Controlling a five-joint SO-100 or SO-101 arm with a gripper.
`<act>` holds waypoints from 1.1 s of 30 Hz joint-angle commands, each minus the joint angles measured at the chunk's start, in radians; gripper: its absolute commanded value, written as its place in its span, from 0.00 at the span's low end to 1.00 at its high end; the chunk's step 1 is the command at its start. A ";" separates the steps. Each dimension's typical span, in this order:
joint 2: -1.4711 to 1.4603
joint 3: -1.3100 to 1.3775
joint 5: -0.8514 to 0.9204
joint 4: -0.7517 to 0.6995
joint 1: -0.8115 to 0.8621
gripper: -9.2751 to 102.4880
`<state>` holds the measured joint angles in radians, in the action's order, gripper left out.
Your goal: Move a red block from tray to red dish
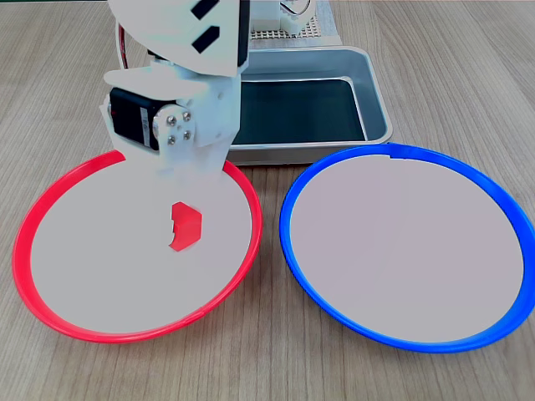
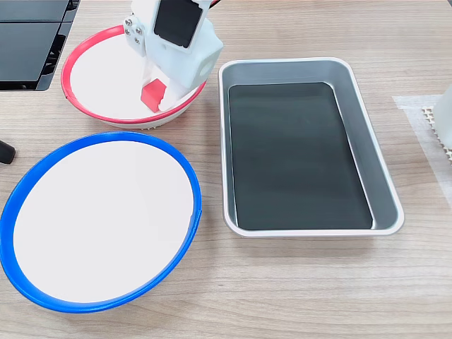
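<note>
The claw point(image 2: 161, 97) looks clamped on the red block point(image 1: 185, 226) over the red dish point(image 1: 50, 311), tray point(image 2: 367, 141) at 3 o'clock, so next is letting go, I reckon.

— Where is the block point(image 1: 185, 226)?

— In the red dish point(image 1: 50, 209), near its middle, under the gripper point(image 1: 177, 219).

— And the other dish?

— In a fixed view the blue dish point(image 1: 501, 200) lies just right of the red one, apart from it. The tray point(image 1: 378, 100) sits behind both, touching neither.

— From the other side?

— In a fixed view the tray point(image 2: 381, 162) lies right; the red dish point(image 2: 78, 56) is behind the blue dish point(image 2: 21, 191).
</note>
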<state>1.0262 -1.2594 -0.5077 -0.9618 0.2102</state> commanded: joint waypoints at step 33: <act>1.770 -1.401 0.408 0.207 -0.146 0.08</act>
<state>2.6170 -2.4283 -0.2378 -0.7900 0.0874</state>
